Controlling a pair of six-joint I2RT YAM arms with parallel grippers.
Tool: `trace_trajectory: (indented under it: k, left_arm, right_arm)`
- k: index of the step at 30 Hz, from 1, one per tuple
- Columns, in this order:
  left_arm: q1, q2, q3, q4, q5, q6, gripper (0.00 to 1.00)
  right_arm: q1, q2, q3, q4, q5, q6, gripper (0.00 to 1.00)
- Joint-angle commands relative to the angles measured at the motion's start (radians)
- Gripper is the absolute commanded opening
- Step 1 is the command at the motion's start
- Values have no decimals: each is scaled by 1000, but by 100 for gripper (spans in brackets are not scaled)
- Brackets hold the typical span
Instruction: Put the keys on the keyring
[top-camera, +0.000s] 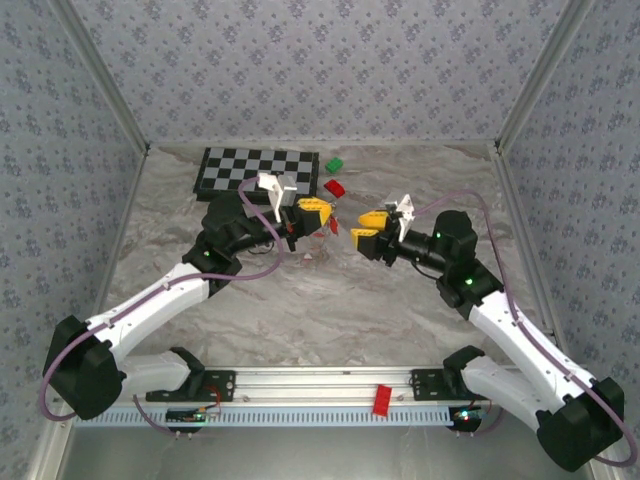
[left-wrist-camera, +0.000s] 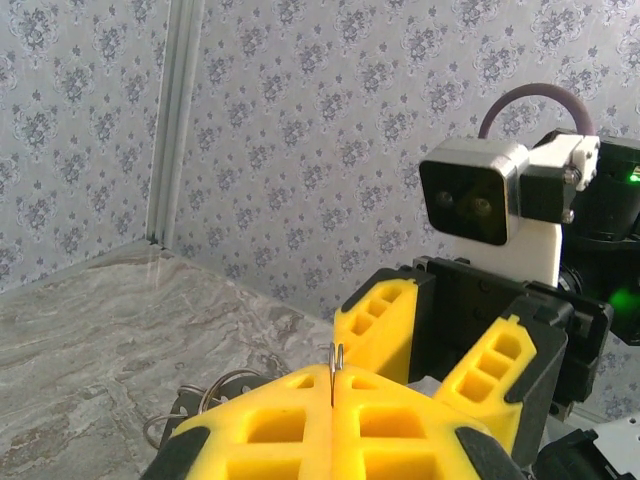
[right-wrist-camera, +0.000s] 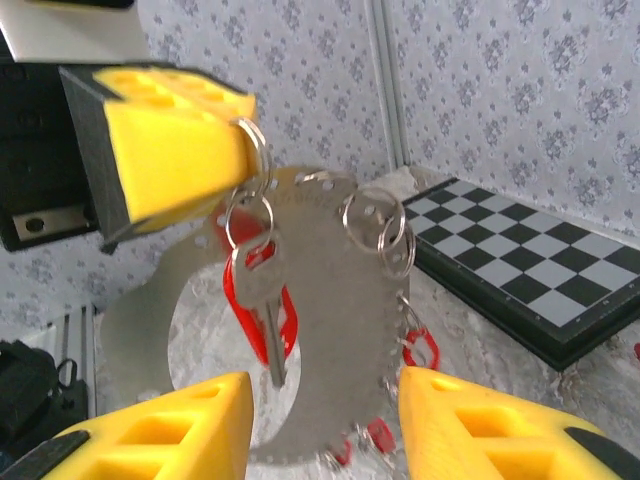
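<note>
**Setting.** Marble-patterned counter inside a wallpapered booth. A chequered board is lying at the back, with a green block and a red block just to its right.

**Item 1: left gripper.** Clenched, with its yellow pads pressing together on a thin wire edge of the keyring. From the right wrist I am reading the keyring as a flat grey perforated crescent. It is hanging from a small split ring pinched at those pads. I cannot tell whether its lower edge is touching the counter.

**Item 2: keys.** One key is dangling from the pinched ring, blade pointing down, with red showing behind its head. More red pieces are hanging along the crescent's right rim.

**Item 3: right gripper.** Released, with its jaws standing apart still short of the dangling key and gripping nothing.

**Handling note.** I am judging the step in hand to be passing the keyring from the left gripper to the right.
- I am planning to hold the left clamp firm and motionless, so nothing starts swinging.
- Any re-approach from the right should be slow and centred on the keyring.
- It should stay away from the neighbouring rings, which look easy to snag.
- Before moving on, I am wanting a clear look that the keyring is firmly held in the right gripper, not merely resting between its jaws.
</note>
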Motion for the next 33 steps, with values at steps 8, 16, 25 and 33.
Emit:
trace_trajectory:
  k: [8, 16, 25, 33]
  left_arm:
    - [5, -19, 18, 66, -10, 12, 0]
    - [5, -20, 15, 66, -12, 8, 0]
    - [6, -21, 15, 65, -5, 8, 0]
    - [5, -20, 19, 63, 2, 7, 0]
  right_arm:
    - [-63, 93, -5, 351, -124, 261, 43]
    - [-64, 186, 10, 536, -229, 383, 45]
    - [-40, 268, 57, 574, -271, 406, 45]
    - [-26, 302, 81, 590, -284, 411, 45]
